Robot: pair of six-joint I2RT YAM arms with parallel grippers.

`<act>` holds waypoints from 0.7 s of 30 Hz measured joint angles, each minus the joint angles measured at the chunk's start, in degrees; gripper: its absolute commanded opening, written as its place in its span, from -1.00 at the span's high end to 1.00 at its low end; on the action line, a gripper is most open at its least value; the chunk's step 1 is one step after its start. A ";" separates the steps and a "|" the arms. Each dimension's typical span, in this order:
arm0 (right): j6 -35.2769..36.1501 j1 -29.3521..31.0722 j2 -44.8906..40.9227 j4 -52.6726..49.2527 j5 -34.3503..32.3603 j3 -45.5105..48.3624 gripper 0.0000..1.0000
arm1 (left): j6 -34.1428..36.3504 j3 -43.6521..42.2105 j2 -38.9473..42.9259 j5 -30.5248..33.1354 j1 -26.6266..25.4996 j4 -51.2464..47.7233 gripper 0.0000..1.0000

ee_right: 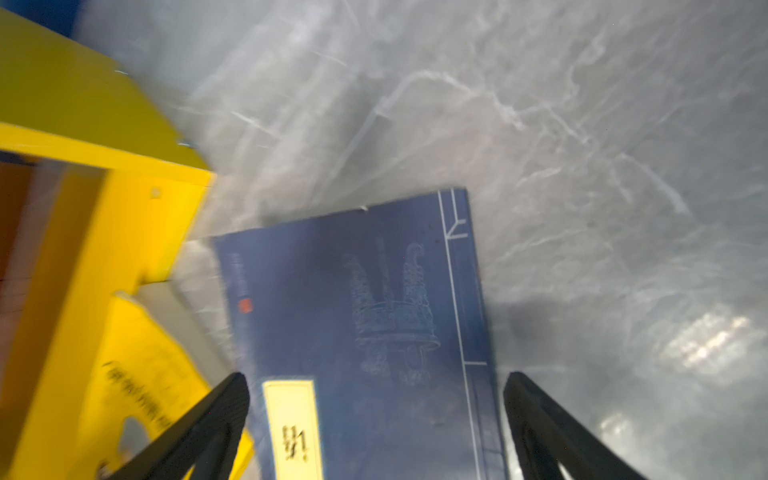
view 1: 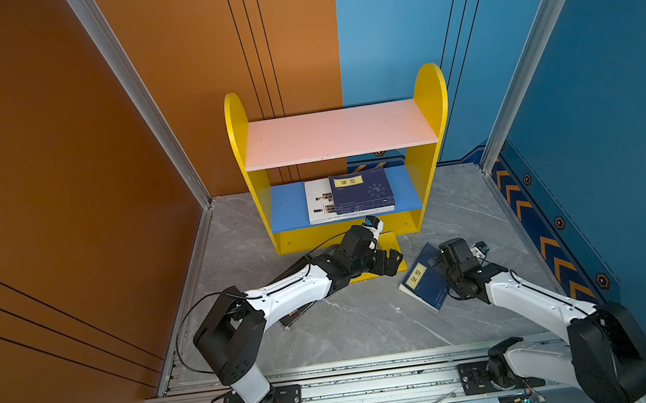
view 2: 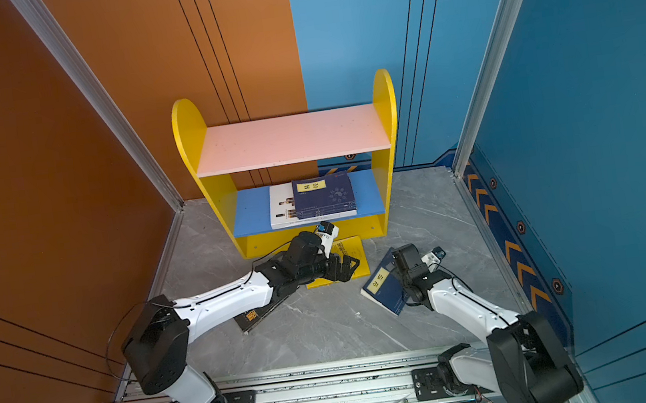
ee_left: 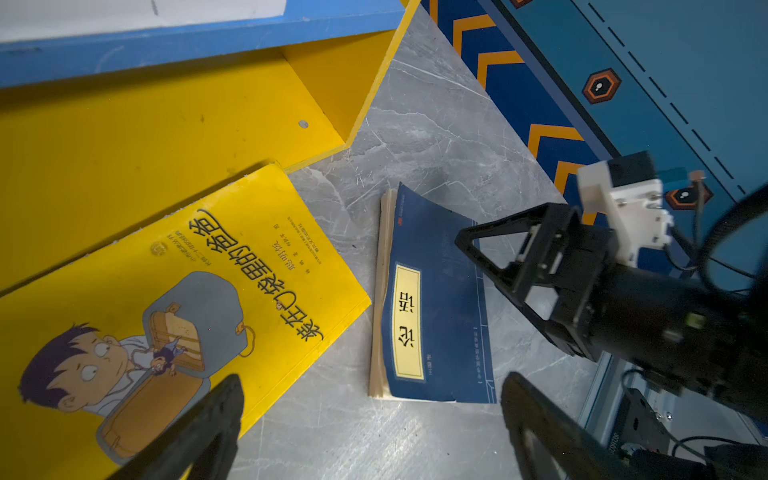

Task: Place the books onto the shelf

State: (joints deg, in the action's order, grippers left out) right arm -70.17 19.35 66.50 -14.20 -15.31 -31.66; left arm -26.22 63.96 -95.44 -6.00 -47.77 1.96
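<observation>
Lying before the shelf [view 1: 429, 89], the yellow book [ee_left: 166, 311] sits under the left gripper [ee_left: 372, 380], jaws wide, empty. Off the shelf's right corner, a navy book [view 1: 421, 278] lies below the spread, empty right gripper [ee_right: 376, 380]. The left arm [view 1: 290, 288] overhangs a black book [view 1: 297, 315]; two shelved books [view 1: 360, 193] occupy the blue board [view 1: 289, 211].

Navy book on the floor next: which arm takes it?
Right. The right tool is open directly over the navy book; the left tool is open over the yellow book, farther off.

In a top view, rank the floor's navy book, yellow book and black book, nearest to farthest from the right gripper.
1. Navy book: on the right, beneath the right gripper.
2. Yellow book: middle, by the shelf.
3. Black book: farthest left.
</observation>
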 measured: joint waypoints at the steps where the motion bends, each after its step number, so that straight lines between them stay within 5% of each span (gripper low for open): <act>1: 0.33 -0.37 -1.33 -0.37 -1.01 -0.74 -0.96 | -0.15 0.00 -0.07 -0.02 0.09 0.04 -0.92; 8: 11.56 -8.61 -0.24 0.98 -1.81 -6.97 -0.99 | -0.57 0.00 -1.70 -1.55 -0.55 -0.04 -0.92; 21: 26.58 -14.45 26.67 5.86 14.67 -18.86 -0.95 | 2.34 1.68 -9.14 -9.53 -5.44 -5.27 -0.91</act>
State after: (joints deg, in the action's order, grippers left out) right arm -43.59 4.91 93.17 -8.34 -0.64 -50.52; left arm -23.88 65.65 -104.57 -15.53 -53.21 -3.31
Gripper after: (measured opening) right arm 0.978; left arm 0.963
